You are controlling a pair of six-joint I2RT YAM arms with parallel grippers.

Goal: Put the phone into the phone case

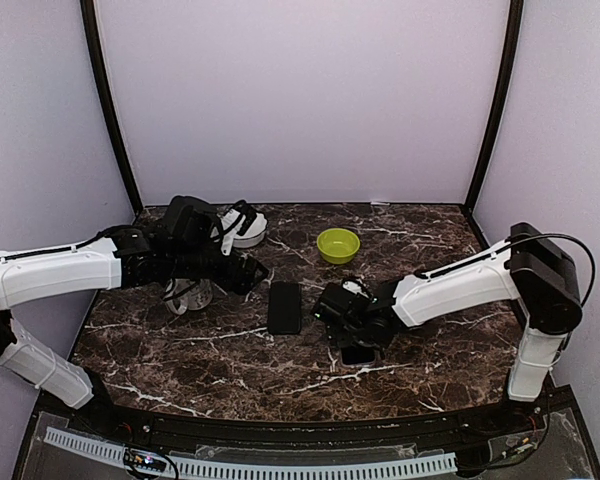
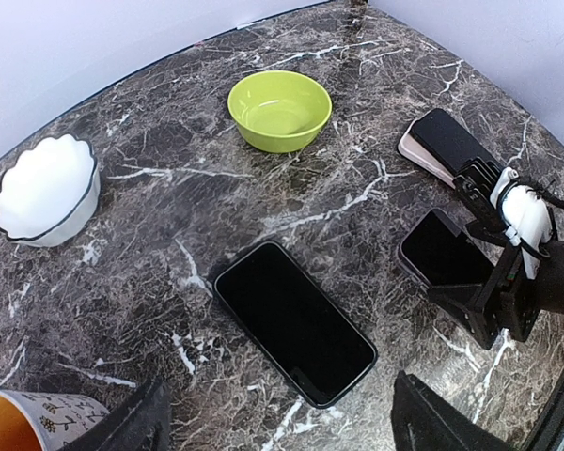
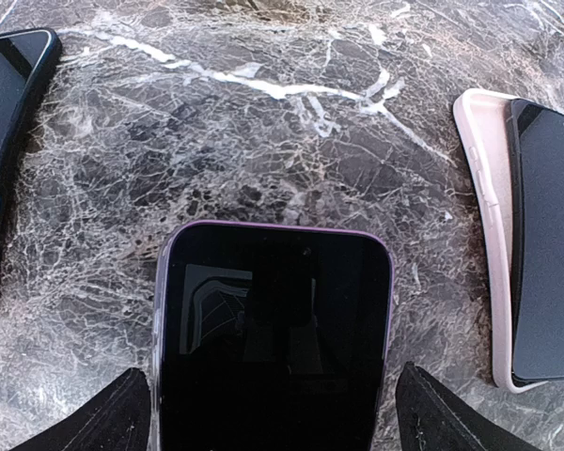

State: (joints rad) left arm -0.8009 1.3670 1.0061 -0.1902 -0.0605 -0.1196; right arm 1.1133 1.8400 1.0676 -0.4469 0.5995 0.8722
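Three phones lie on the dark stone surface [image 2: 150, 244]. The black phone [image 2: 294, 321] lies flat by itself in the middle. The purple-rimmed phone [image 3: 273, 319] lies between the two fingers of the right tool [image 3: 273, 376]. Those fingers are spread wide, one on each side of it, but it is hard to tell if they squeeze it. The dark phone [image 3: 545, 235] rests on top of the one pink case [image 3: 479, 188]. It is pushed a bit to one side, so it does not sit inside the case. The left tool [image 2: 280, 399] is wide open near the black phone and holds nothing. There are two bowls, a green bowl [image 2: 280, 111] and a white bowl [image 2: 47, 188]. There is one cup [image 2: 38, 418], orange inside.
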